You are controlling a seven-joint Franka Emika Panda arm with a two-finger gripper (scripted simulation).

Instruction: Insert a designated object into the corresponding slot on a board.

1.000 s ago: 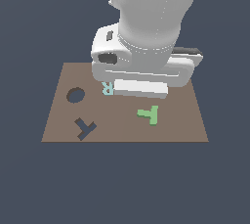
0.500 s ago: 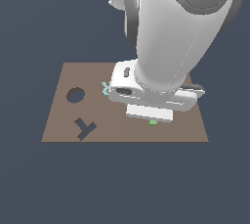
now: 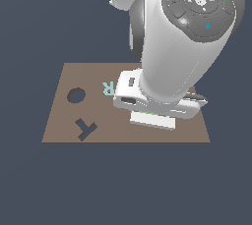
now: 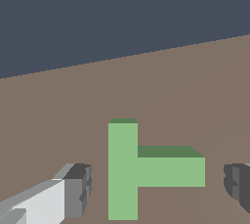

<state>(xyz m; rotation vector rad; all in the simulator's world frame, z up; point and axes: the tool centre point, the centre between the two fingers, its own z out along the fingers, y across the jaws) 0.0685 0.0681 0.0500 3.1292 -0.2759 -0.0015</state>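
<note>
The green T-shaped block (image 4: 139, 171) lies flat on the brown board (image 4: 161, 86) in the wrist view. My gripper (image 4: 156, 189) is open around it, one fingertip (image 4: 78, 191) on one side and the other fingertip (image 4: 238, 181) on the opposite side, neither touching it. In the exterior view the arm's hand (image 3: 157, 106) sits low over the board (image 3: 64, 79) toward the exterior view's right and hides the green block. The dark T-shaped slot (image 3: 85, 129) is near the board's front edge toward the exterior view's left.
A pale teal letter R (image 3: 108, 88) lies on the board just beside the hand, toward the exterior view's left. A dark round hole (image 3: 76, 95) is behind the T slot. Around the board is plain dark floor.
The hand has come down and forward over the green T, which was in plain sight a second ago and is now hidden under it in the exterior view.
</note>
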